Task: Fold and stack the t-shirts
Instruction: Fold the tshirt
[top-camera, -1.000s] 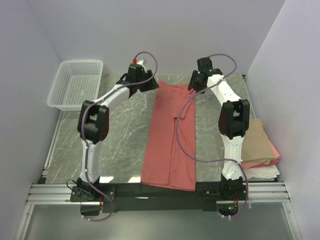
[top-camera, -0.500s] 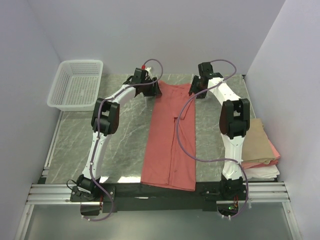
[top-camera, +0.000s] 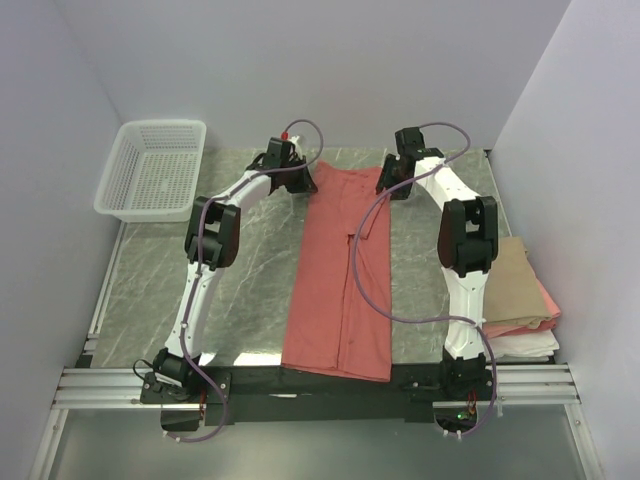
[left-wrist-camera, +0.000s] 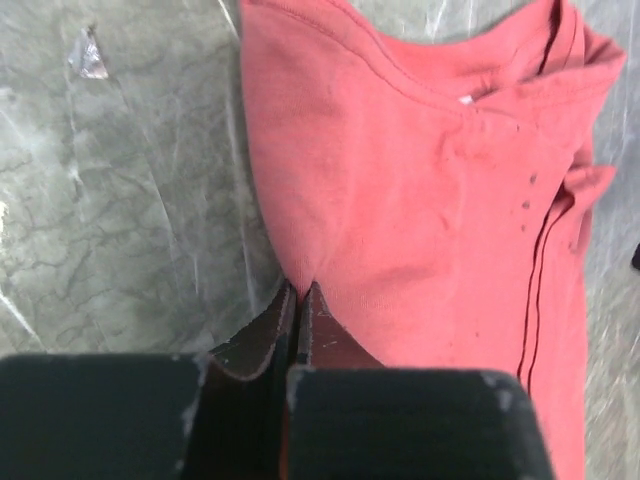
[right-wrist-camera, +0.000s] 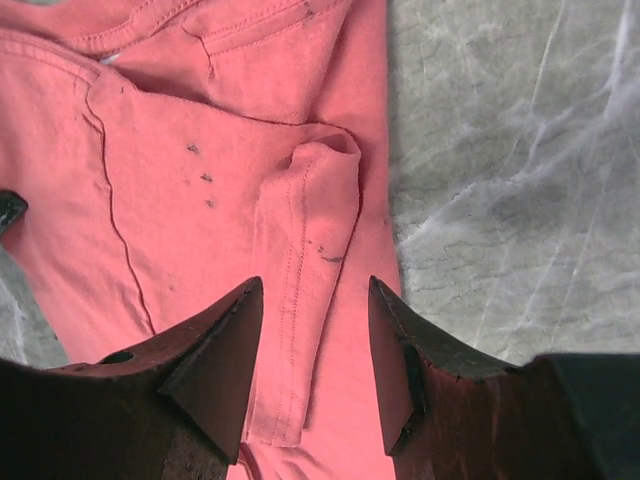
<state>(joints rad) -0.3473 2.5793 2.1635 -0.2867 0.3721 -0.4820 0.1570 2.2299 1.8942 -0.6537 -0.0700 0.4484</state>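
1. Bare grey marble tabletop (top-camera: 240, 270) lies open between the white plastic mesh basket (top-camera: 152, 170), far left, and the long salmon-red t-shirt (top-camera: 330, 290).
2. The white right arm (top-camera: 465, 290) and a stack of folded tan, pink and white t-shirts (top-camera: 520, 295) crowd the right side.
3. A purple cable (top-camera: 353, 250) trails across the red cloth.

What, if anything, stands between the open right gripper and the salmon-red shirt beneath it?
Nothing visible does. The right gripper hangs open over the salmon-red shirt, its fingers on either side of the folded sleeve, and only bare cloth shows in the gap between them.
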